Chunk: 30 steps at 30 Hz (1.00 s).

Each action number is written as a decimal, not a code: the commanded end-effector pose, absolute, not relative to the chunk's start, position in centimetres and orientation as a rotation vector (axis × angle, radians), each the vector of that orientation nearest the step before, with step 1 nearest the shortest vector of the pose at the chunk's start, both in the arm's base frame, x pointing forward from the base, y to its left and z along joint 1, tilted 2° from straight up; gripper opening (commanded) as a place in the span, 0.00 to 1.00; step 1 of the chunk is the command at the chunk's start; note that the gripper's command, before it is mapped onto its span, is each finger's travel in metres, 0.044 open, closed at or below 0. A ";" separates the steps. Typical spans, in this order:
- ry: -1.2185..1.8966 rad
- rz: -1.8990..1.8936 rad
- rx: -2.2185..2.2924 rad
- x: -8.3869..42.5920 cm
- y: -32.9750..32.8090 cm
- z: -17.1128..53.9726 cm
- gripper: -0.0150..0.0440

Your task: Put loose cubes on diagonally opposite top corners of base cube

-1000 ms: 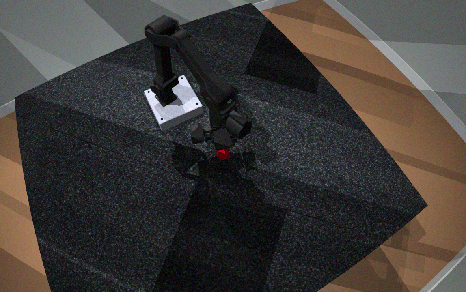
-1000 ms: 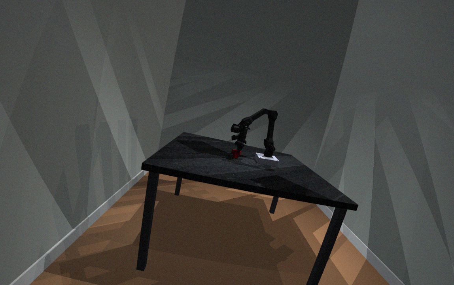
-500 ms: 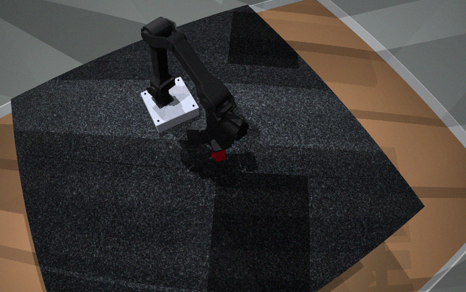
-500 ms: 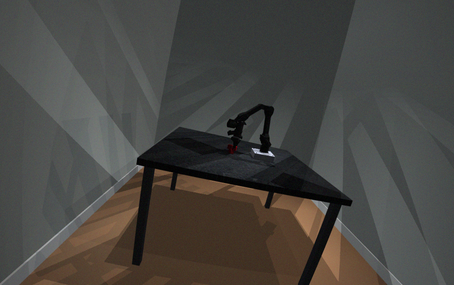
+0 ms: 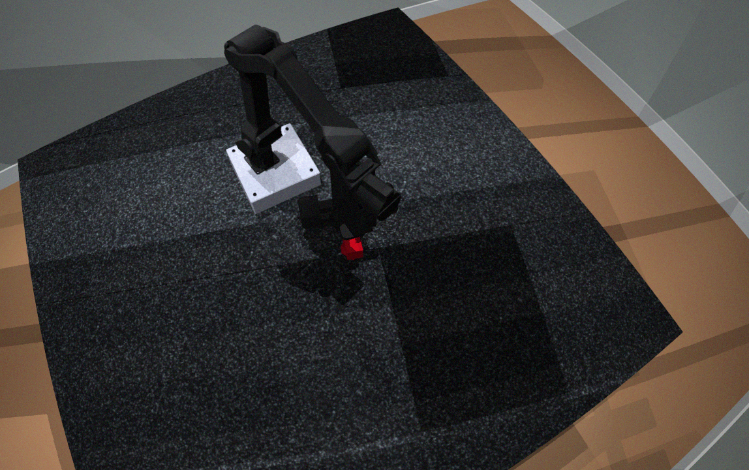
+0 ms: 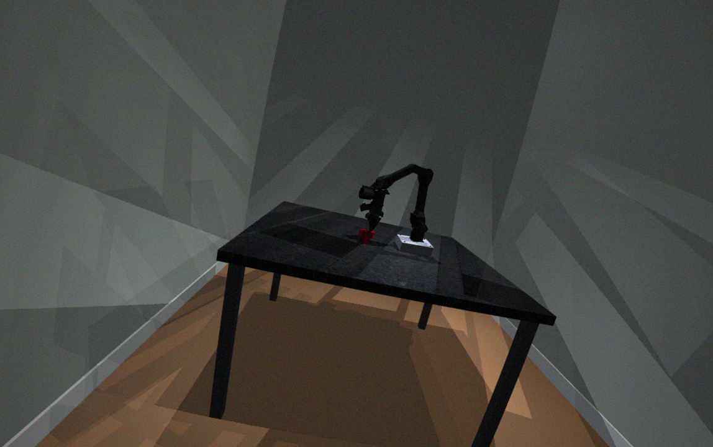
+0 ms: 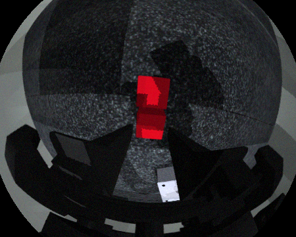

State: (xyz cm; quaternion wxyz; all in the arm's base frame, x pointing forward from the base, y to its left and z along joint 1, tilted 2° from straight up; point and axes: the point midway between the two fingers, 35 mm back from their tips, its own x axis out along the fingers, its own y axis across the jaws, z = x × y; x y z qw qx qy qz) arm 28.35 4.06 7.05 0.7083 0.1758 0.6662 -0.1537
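Red cubes form a T shape in the exterior view. The far loose cube (image 6: 362, 233) (image 7: 152, 90) and the near loose cube (image 6: 371, 234) (image 7: 151, 122) sit side by side on top of the base cube (image 6: 366, 240). Both look level. In the wrist view a dark red band lies between them; I cannot tell the gap's width. In the top view the red cubes (image 5: 351, 250) overlap below the arm. My gripper (image 7: 150, 129) is open, pointing down, with its fingertips on either side of the near cube and a thin strip of dark showing beside it. The base cube is mostly hidden from above.
The arm's white mounting plate (image 5: 290, 175) (image 6: 414, 248) (image 7: 168, 191) stands on the dark speckled table (image 5: 219, 362) (image 6: 392, 272), toward the arm's own side from the cubes. Dark shadows fall around the cubes.
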 end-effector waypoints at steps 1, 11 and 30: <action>1.475 -0.339 0.391 28.4 4.1 7.9 0.60; 1.475 -0.339 0.391 28.3 4.0 9.6 0.60; 1.475 -0.340 0.392 28.1 4.0 12.1 0.78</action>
